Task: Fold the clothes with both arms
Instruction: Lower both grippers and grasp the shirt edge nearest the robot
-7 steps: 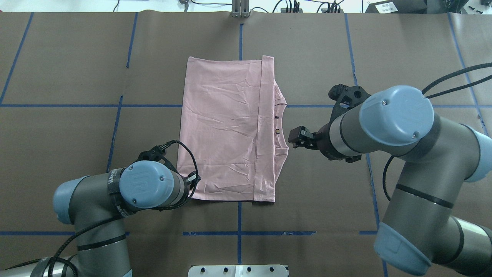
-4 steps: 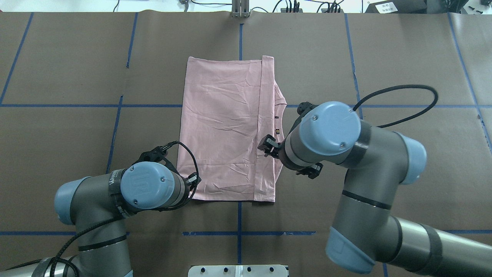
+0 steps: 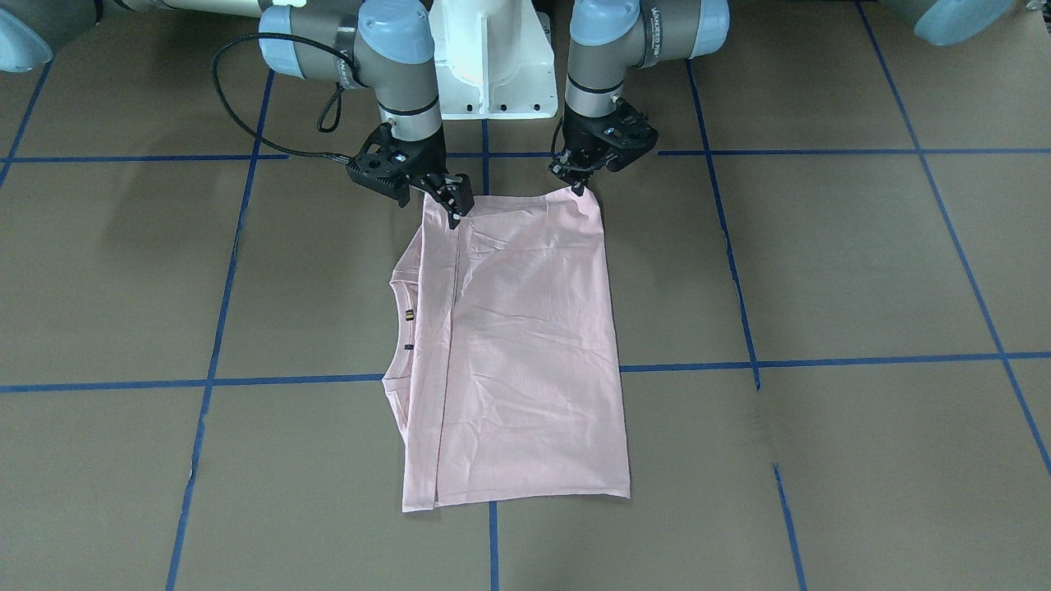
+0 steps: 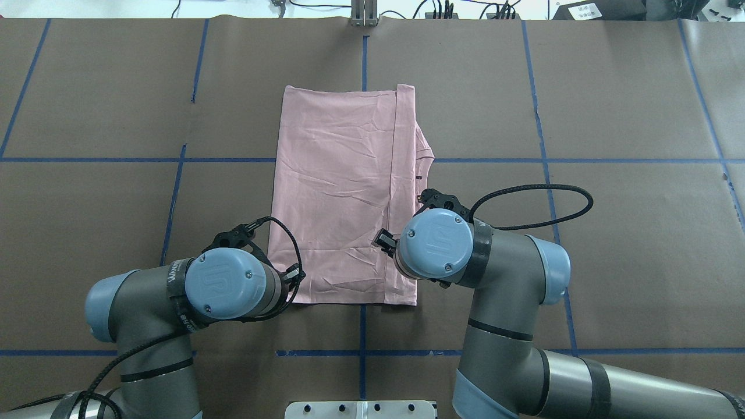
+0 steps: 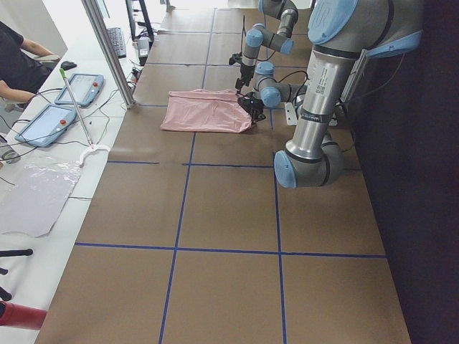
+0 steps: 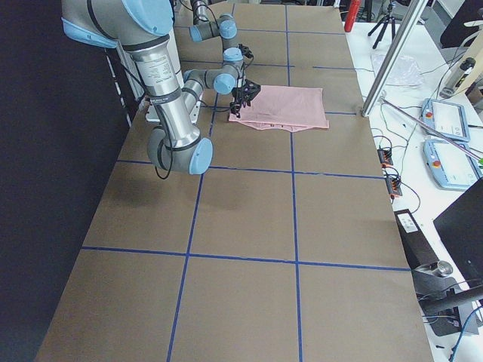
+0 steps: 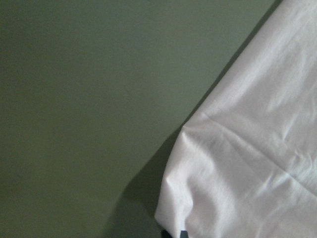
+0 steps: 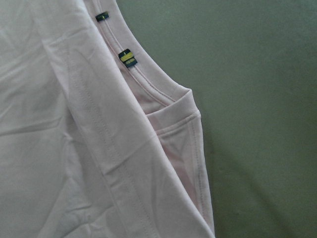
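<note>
The pale pink T-shirt (image 4: 343, 192) lies folded into a long rectangle at the table's middle, print hidden, collar and neck tag (image 8: 127, 57) on my right side. My left gripper (image 3: 580, 185) is shut on the shirt's near left corner, which is lifted slightly off the table (image 7: 198, 163). My right gripper (image 3: 454, 203) hangs over the shirt's near edge by the folded seam, jaws apart and holding nothing. In the overhead view both grippers are mostly hidden under their wrists. The shirt also shows in the front view (image 3: 517, 345).
Brown table cover (image 4: 524, 87) with blue tape grid lines. White central pedestal (image 3: 488, 57) behind the shirt's near edge. Tablets (image 5: 46, 123) and an operator sit on a side bench beyond the far table edge.
My right arm has swung from beside the collar inward and toward the robot, over the shirt's near right part. My left arm has barely moved.
</note>
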### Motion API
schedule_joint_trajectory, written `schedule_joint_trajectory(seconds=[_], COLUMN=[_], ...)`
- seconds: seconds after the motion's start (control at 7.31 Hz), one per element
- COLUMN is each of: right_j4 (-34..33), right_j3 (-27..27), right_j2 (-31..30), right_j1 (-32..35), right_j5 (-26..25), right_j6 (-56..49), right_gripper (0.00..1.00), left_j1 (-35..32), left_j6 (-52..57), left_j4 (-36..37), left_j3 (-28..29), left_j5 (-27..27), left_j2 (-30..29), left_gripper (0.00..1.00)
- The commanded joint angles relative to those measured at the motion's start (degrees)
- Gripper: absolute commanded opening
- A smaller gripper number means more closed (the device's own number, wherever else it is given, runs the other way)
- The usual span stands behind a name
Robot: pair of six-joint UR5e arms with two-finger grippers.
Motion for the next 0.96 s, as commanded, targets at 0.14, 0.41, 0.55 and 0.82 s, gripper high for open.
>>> schedule_joint_trajectory(seconds=[0.14,0.41,0.55,0.82], right_j4=[0.32,-0.03,-0.29,-0.12], right_j3=[-3.07,-3.51,-3.43,-3.69], right_j2=[1.01,0.92,0.57,0.48], right_j1=[-1.70,-1.70,-1.70,-1.70], right_j5=[-0.59,-0.59,-0.59,-0.50], right_j6=[0.86,0.60,0.60,0.42], right_gripper=[1.00,0.99,0.88,0.88], left_j1=[0.15,0.15,0.15,0.15], left_j6=[-0.09,-0.09,-0.09,-0.09], left_j4=[-0.09,-0.09,-0.01,-0.01], left_j3=[0.03,-0.15,-0.32,-0.50], left_j5=[-0.15,-0.24,-0.15,-0.06], left_j2=[0.09,0.17,0.17,0.17], left_gripper=[0.00,0.00,0.00,0.00])
